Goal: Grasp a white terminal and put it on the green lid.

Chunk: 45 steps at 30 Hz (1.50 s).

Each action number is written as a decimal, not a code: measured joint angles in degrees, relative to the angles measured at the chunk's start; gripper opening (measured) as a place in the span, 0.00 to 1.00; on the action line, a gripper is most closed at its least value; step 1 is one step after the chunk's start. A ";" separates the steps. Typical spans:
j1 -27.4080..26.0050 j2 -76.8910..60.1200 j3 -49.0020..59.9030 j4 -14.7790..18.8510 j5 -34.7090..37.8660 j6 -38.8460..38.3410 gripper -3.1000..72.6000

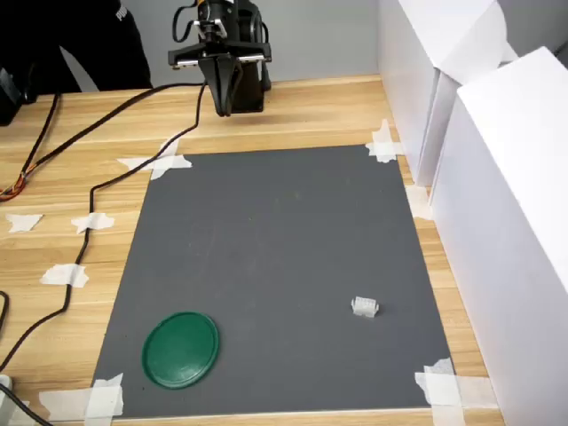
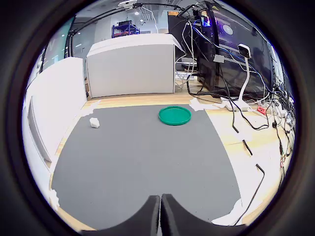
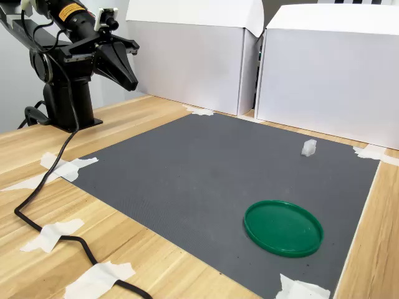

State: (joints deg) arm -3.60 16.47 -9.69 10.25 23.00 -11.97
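Nothing is done yet: the black gripper [image 1: 223,108] hangs closed and empty (near its base), well apart from the tiny translucent-white plastic terminal [image 1: 365,307] lying on the grey mat [image 1: 275,240]; the flat round dark-green plastic lid [image 1: 181,348] is bare.

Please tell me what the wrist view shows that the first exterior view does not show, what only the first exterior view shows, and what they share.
Only the wrist view shows the monitor with its tangle of cables beyond the mat's far edge. Only the first exterior view shows the arm's black base on the wooden table and a person's dark trouser legs. Both show the shut gripper, the grey mat, the green lid, the white terminal and the white boxes.
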 joint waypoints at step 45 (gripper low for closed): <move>0.00 13.00 -12.95 1.64 8.13 -8.59 0.02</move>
State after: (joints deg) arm -3.60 29.47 -22.64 11.89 31.12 -20.56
